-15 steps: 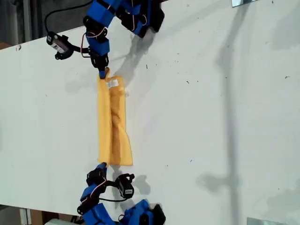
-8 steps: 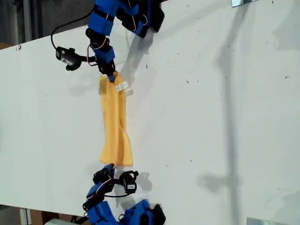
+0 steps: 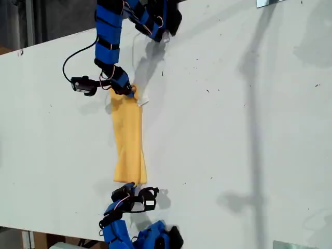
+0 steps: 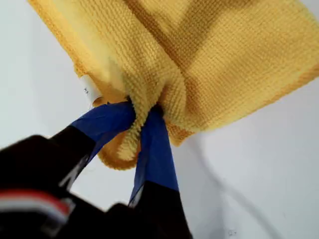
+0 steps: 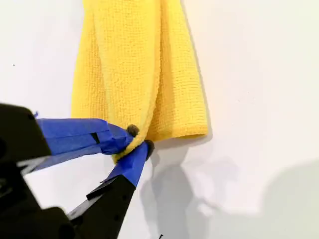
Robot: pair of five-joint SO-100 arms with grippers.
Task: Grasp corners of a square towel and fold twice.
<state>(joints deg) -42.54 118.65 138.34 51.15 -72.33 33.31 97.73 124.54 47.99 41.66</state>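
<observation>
The yellow-orange towel (image 3: 128,135) lies bunched into a narrow strip on the white table, stretched between both arms. My first gripper (image 3: 129,92) is at the strip's upper end in the exterior view. It is shut on a gathered corner (image 4: 144,124) beside the small white tag (image 4: 89,92). My second gripper (image 3: 127,185) is at the strip's lower end in the exterior view, shut on a folded corner (image 5: 130,144) of the towel (image 5: 134,64). Other corners show at the strip's ends, beside the grippers.
The white table (image 3: 233,129) spreads wide toward the exterior view's right, with shadows across it. Each arm's blue base sits at a table edge, one at the exterior view's top (image 3: 150,18) and one at its bottom (image 3: 150,236). Metal brackets sit at the exterior view's right corners.
Both grippers have moved toward the exterior view's right, carrying the towel ends with them. The towel has narrowed and shifted that way, and the tag is now mostly tucked beside the first gripper.
</observation>
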